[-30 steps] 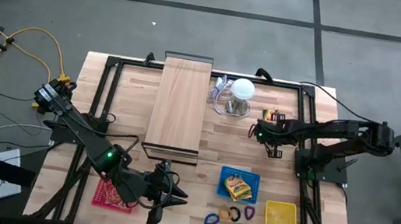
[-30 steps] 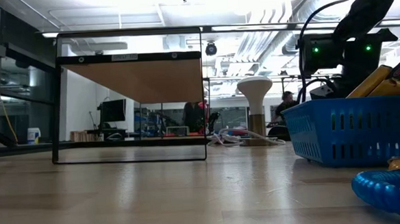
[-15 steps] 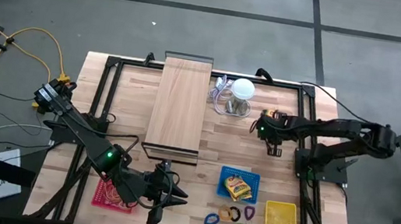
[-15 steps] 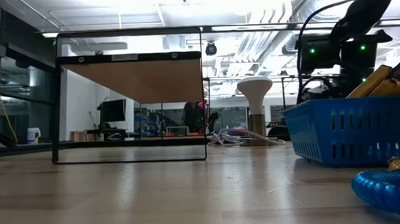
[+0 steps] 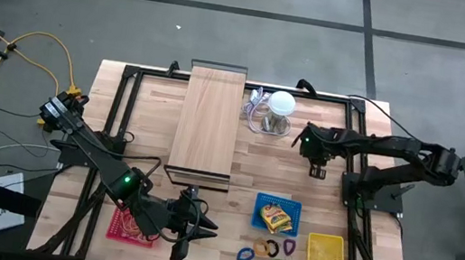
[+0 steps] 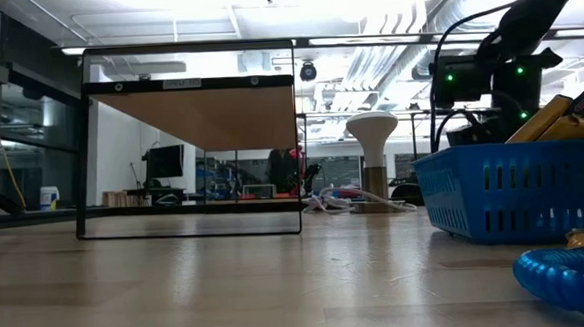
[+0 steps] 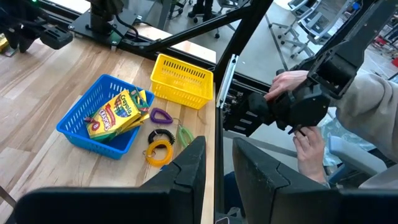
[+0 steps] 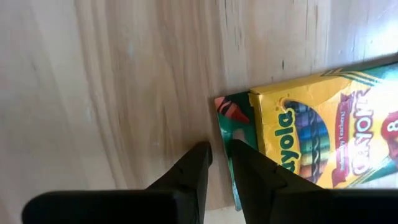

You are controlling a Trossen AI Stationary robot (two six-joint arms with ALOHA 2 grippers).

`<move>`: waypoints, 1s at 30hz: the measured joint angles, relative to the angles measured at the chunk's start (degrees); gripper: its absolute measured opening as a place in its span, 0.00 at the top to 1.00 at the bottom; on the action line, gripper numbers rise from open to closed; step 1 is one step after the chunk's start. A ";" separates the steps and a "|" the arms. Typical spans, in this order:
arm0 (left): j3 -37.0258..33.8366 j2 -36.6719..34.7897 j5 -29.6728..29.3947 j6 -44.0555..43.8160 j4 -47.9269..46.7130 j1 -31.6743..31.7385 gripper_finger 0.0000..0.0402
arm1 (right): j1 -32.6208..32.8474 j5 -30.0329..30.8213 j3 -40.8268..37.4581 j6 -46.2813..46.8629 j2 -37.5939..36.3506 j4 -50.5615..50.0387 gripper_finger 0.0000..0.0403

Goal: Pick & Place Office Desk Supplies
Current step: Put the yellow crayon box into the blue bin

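Hovering over the table's far right, right gripper (image 8: 219, 163) is pointing nearly-closed, empty fingers beside a crayon pack (image 8: 323, 137); left gripper (image 5: 184, 233) is idling, slightly parted.

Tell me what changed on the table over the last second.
The right tool swung slightly toward the table's far edge and lowered over the crayon pack lying on the wood near the lamp; it has not gripped the pack. The left tool stayed parked by the red basket. The blue basket, yellow basket, clips and board did not move.
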 joint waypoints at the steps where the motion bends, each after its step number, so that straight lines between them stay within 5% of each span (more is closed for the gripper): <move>1: 0.00 -0.01 0.00 0.00 0.00 0.00 0.81 | -0.14 -0.22 0.00 -0.01 0.00 0.26 0.84; 18: 0.01 0.00 0.00 0.00 0.00 0.00 0.81 | -0.35 -1.69 0.00 2.30 0.11 0.90 0.84; 30: 0.01 -0.01 0.00 0.00 0.00 0.00 0.81 | -0.33 -8.77 0.00 5.91 0.11 1.46 0.84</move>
